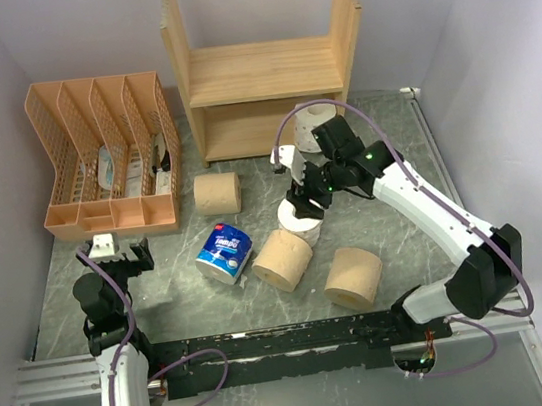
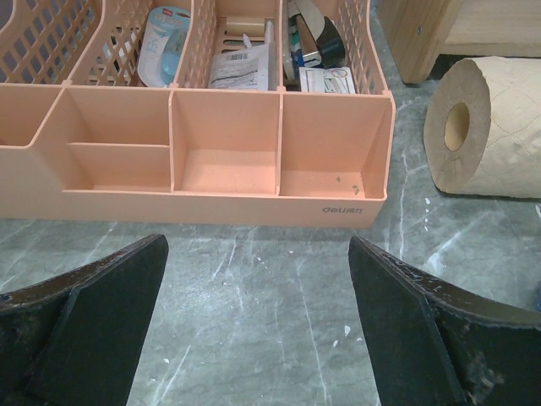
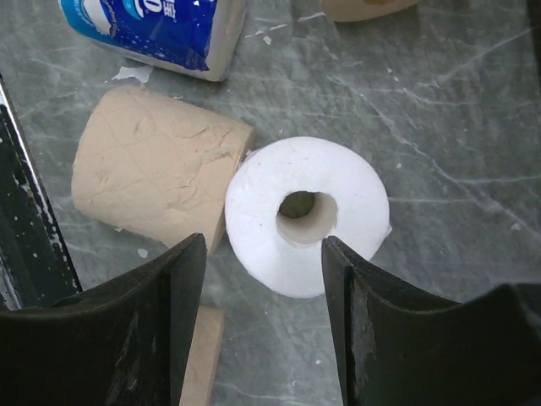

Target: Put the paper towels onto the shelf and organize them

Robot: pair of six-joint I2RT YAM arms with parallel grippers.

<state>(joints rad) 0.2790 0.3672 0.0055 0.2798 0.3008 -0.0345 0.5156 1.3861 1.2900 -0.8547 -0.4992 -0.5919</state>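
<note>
Right gripper point(image 3: 262, 245), fingers apart, hangs over an upright white roll point(image 3: 308, 216) just beside a tan roll point(image 3: 152, 182) on its side. Left gripper point(image 2: 258, 244), fingers apart, faces the peach organizer point(image 2: 194, 161).

Blue-wrapped roll point(image 3: 161, 25) partly beyond top edge

Shelf point(image 1: 262, 68), upper tier: entered from front and above; closed at both sides by tall panels.
Lower tier: left half open at the front; right half apparently taken by a rear white roll point(image 1: 317, 114), partly hidden behind the right arm.
Shelf front: left corner fronted by a far tan roll point(image 1: 218, 192); a gap of table point(image 1: 260, 179) is left between it and the right arm.
Upright white roll point(image 3: 307, 216): touched on one flank by a lying tan roll point(image 3: 156, 178); opposite flank bordered by bare table.
Left gripper point(image 2: 258, 245): a bare strip is seen ahead, closed off by the peach organizer point(image 2: 194, 161).
</note>
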